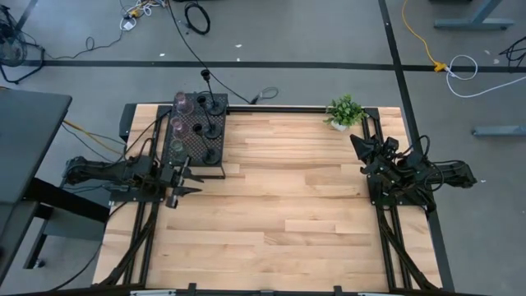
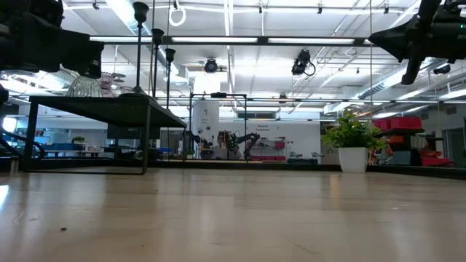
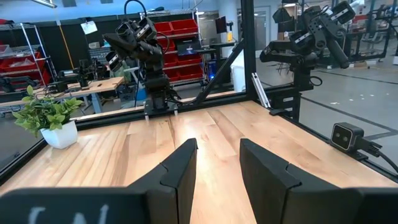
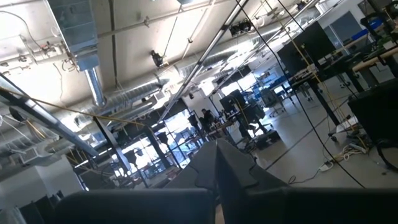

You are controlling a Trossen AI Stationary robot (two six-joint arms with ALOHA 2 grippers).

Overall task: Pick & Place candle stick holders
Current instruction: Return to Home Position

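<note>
The candle stick holders stand on top of a black mesh box (image 1: 197, 136) at the table's far left. Three thin black stems (image 2: 138, 44) stand in a row on round bases (image 1: 212, 130). Beside them are two pinkish glass goblets (image 1: 182, 105) and a squat round one (image 1: 175, 148). My left gripper (image 3: 217, 165) is held level just off the box's near edge (image 1: 194, 176), open with nothing between its fingers. My right gripper (image 4: 216, 163) is shut and empty at the table's right edge (image 1: 355, 141), tilted upward.
A small green potted plant (image 1: 345, 111) stands at the far edge, right of centre, close to my right arm. The bare wooden tabletop (image 1: 288, 214) stretches between the two arms. Black frame rails (image 1: 394, 247) run along the left and right sides.
</note>
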